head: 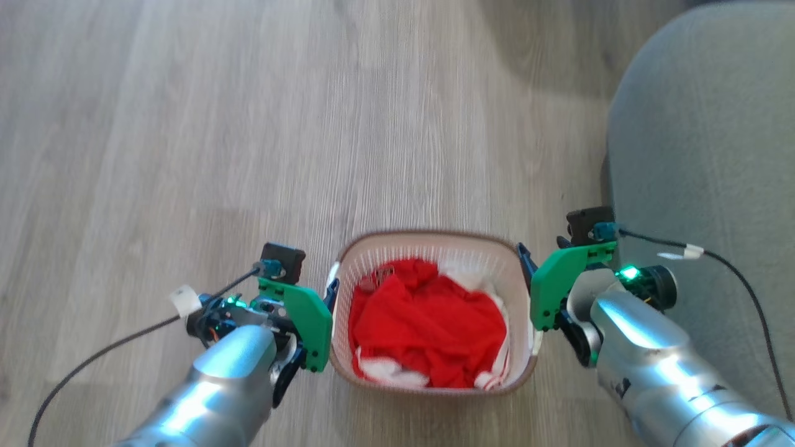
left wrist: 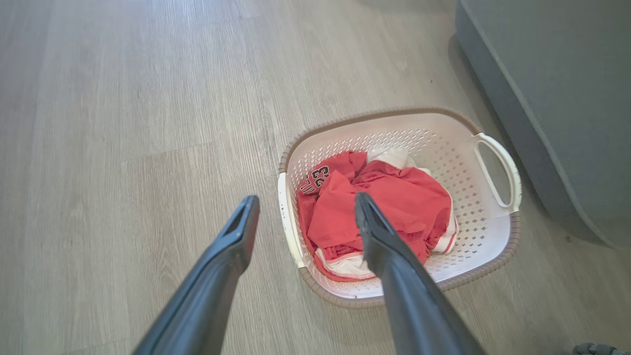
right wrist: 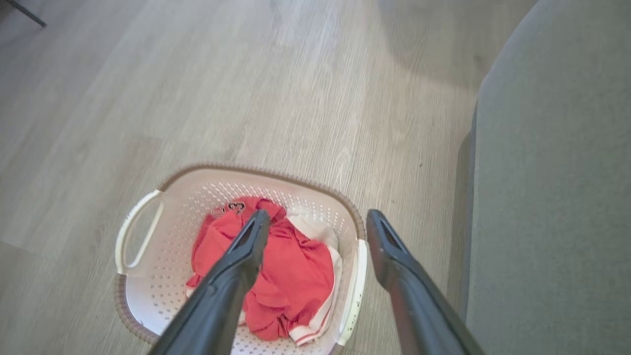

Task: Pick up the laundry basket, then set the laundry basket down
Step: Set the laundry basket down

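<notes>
The laundry basket (head: 428, 234), white perforated plastic with a brown woven-look rim, sits on the wood floor with red and white clothes (head: 428, 316) inside. My left gripper (left wrist: 306, 199) is open and hovers over the basket's left side. One finger is outside the wall and the other is over the clothes, with the white side handle (left wrist: 285, 217) between and below them. My right gripper (right wrist: 318, 215) is open too and straddles the opposite handle (right wrist: 357, 281) the same way, without touching it. In the head view the green wrist mounts flank the basket.
A grey upholstered piece of furniture (head: 702, 155) stands close on the right, just beyond my right arm. Black cables (head: 739, 279) trail from both wrists. Open wood floor (head: 248, 124) stretches ahead and to the left. A thin dark leg (right wrist: 24, 12) shows far off.
</notes>
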### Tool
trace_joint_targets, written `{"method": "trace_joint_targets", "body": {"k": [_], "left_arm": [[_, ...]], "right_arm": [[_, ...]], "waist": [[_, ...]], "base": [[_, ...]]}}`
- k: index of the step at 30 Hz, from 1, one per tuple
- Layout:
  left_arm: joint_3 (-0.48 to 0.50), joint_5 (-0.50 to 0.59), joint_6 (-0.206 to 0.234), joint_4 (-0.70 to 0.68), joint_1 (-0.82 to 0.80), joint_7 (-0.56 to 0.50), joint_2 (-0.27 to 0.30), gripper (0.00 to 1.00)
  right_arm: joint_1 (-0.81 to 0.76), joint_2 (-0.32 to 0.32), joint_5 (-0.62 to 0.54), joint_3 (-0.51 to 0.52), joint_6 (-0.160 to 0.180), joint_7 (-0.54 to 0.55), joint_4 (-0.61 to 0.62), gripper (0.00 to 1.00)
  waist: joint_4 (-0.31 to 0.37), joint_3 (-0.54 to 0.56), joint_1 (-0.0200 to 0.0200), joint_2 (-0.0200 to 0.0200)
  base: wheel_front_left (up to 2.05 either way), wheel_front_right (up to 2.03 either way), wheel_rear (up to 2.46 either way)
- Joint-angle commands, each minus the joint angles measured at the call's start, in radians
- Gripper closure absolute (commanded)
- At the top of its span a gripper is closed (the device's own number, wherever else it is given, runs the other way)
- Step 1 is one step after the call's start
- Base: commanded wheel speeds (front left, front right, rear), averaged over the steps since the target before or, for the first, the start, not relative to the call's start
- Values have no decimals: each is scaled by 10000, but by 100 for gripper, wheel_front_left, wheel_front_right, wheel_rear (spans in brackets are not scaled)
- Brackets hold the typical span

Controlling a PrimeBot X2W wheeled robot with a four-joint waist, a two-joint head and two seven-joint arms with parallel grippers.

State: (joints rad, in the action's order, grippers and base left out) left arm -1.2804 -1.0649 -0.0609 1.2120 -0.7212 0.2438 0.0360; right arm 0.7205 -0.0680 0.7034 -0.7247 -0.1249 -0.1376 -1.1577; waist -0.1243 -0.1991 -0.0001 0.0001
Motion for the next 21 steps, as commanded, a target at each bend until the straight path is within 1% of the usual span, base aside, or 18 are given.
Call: {"method": "trace_joint_targets", "body": {"k": [1,4,6,8,9,12,15,17,19,21], "left_arm": [[347,146,129,-132,-162,163,161,0],[1159,522,554,-972,-200,174,473,0],[1963,861,993,-1722,-24,175,764,0],[2849,1426,1431,-2662,259,176,1115,0],[3291,1739,1623,-3150,464,177,1271,0],[4540,2840,2078,-4679,1248,177,1652,0],[5682,3859,2363,-6036,2094,178,1867,0],[6368,4554,2469,-6906,2641,178,1917,0],[7009,5163,2496,-7691,3179,178,1865,0],[7720,5561,2440,-8413,3696,178,1680,0]], "right_arm": [[-204,176,135,-156,-58,-460,371,0],[-354,176,260,-145,-58,-894,659,0],[-437,176,270,-48,-58,-1090,829,0],[-510,177,205,148,-58,-1194,1000,0],[-534,175,136,303,-58,-1219,1121,0],[-686,-40,-688,1505,-58,-1235,2171,0],[-1431,-26,-1787,2754,-58,-1238,3440,0],[-2017,20,-2507,3479,-58,-1239,4365,0],[-2619,64,-3195,4002,-58,-1239,5252,0],[-3184,107,-3630,4389,-58,-1240,6091,0]], "waist": [[-22,868,1,-1],[-93,1285,1,-1],[-128,1537,1,-1],[-153,1740,1,-1],[-165,1830,1,-1],[-181,2053,1,-1],[-188,2196,1,-1],[-200,2268,1,-1],[-221,2320,1,-1],[-248,2351,1,-1]], "base": [[0,0,0],[0,0,0],[0,0,0],[0,0,0],[0,0,0],[0,0,0],[0,0,0],[0,0,0],[0,0,0],[0,0,0]]}}
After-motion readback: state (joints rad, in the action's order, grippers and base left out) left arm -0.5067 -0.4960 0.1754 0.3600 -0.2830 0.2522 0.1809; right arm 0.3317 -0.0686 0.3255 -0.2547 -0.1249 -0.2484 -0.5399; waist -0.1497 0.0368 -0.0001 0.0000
